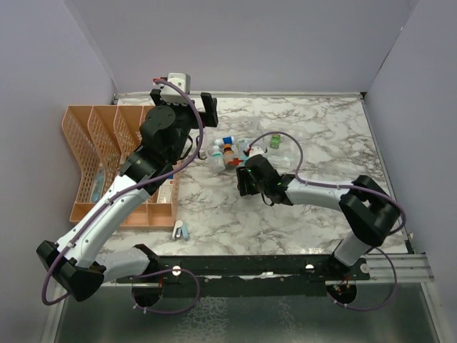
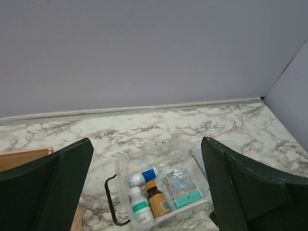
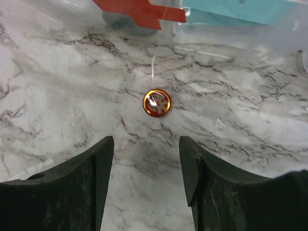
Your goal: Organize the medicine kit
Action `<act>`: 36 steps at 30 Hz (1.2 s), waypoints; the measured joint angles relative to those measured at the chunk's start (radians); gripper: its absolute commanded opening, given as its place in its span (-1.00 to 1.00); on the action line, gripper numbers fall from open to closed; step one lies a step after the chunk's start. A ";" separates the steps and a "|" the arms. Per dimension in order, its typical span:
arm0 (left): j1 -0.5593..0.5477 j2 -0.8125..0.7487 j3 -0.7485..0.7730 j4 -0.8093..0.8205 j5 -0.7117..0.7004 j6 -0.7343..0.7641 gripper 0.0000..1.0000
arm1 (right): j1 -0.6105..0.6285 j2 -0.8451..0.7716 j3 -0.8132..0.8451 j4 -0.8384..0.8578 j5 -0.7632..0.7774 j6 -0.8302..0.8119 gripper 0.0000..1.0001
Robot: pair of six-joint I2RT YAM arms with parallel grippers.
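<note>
The medicine kit (image 2: 192, 204) is a clear box with a black handle (image 2: 110, 202), standing on the marble table. It holds a white bottle with a blue label (image 2: 143, 176), a white bottle with a green label (image 2: 139, 206), a brown bottle with an orange cap (image 2: 157, 201) and a blister pack on a teal box (image 2: 185, 191). My left gripper (image 2: 147, 144) is wide open and empty, high above the kit (image 1: 250, 148). My right gripper (image 3: 147, 144) is open, low over the table, just short of a small red and gold round tin (image 3: 156, 102). The kit's red cross (image 3: 139, 9) lies beyond the tin.
An orange lattice desk organizer (image 1: 100, 157) stands at the left under my left arm. A small white and blue item (image 1: 180, 230) lies by its near corner. Grey walls close the back and both sides.
</note>
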 measured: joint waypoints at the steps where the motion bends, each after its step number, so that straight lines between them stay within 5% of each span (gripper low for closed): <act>1: 0.000 -0.002 0.000 0.000 -0.003 0.007 0.98 | 0.013 0.028 0.020 0.000 0.023 0.010 0.17; 9: 0.000 -0.025 0.000 0.001 -0.019 0.032 0.98 | 0.049 0.203 0.171 -0.029 0.151 0.087 0.10; 14: 0.000 -0.027 -0.002 0.008 -0.019 0.034 0.98 | 0.050 0.240 0.201 -0.063 0.214 0.111 -0.13; 36: 0.000 -0.026 -0.006 0.017 -0.020 0.035 0.98 | 0.051 0.287 0.237 -0.066 0.255 0.111 -0.46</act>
